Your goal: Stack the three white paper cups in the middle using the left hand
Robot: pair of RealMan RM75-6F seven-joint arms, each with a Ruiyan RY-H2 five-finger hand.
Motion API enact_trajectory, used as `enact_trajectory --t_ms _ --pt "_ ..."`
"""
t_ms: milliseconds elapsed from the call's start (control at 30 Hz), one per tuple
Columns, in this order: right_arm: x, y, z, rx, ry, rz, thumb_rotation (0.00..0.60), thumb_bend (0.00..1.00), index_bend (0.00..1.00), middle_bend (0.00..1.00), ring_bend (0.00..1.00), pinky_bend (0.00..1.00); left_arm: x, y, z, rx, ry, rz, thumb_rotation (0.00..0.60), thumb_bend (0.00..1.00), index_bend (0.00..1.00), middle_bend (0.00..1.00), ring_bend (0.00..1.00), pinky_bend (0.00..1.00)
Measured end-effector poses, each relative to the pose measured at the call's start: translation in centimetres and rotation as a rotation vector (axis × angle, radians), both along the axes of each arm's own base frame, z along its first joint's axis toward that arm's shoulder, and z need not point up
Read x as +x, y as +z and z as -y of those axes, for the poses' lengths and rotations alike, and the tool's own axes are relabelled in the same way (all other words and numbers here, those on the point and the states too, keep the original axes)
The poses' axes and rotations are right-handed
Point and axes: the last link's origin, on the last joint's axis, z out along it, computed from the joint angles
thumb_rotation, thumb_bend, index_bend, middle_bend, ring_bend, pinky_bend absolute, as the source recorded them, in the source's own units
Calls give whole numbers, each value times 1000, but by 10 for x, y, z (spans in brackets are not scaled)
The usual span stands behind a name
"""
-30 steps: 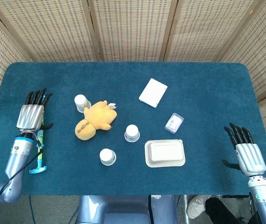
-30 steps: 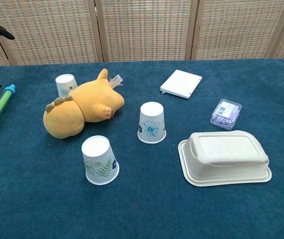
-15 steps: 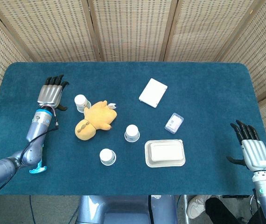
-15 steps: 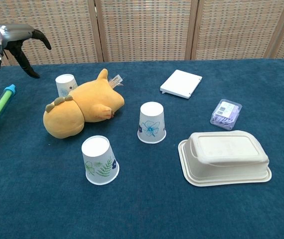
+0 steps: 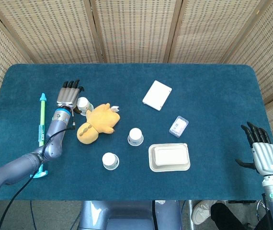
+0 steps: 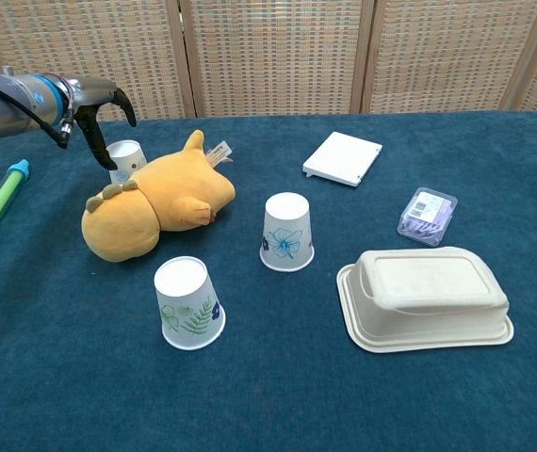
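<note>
Left hand (image 5: 69,95) spread, empty beside the upper-left paper cup (image 5: 83,104); wrap it from the side clear of the plush duck (image 5: 96,123).

No text, number or brand can be read in either view. The small clear box (image 6: 428,215) at the right of the chest view carries a label with blue print, but it is too small to read. The paper cups show only printed pictures: a blue flower on the middle cup (image 6: 286,232) and green leaves on the front cup (image 6: 188,304).
</note>
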Motion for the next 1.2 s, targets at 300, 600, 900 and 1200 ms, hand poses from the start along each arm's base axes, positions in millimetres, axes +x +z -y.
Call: enact_trajectory --t_ms 300,600,900,1200 --pt "-2 1 1 -8 -8 -1 600 67 0 0 0 21 1 -15 -6 -16 5 -33 600 261 329 0 0 21" --pt "-2 1 1 -9 -9 -2 600 66 0 0 0 21 -3 -24 -6 -34 5 -45 600 335 397 0 0 21" --pt "0 2 -1 -10 3 9 600 67 0 0 0 22 1 -8 -4 -10 -19 -21 600 336 397 0 0 21" --pt "5 4 -4 -9 29 18 600 67 0 0 0 21 27 24 13 3 -109 21 600 336 405 0 0 21"
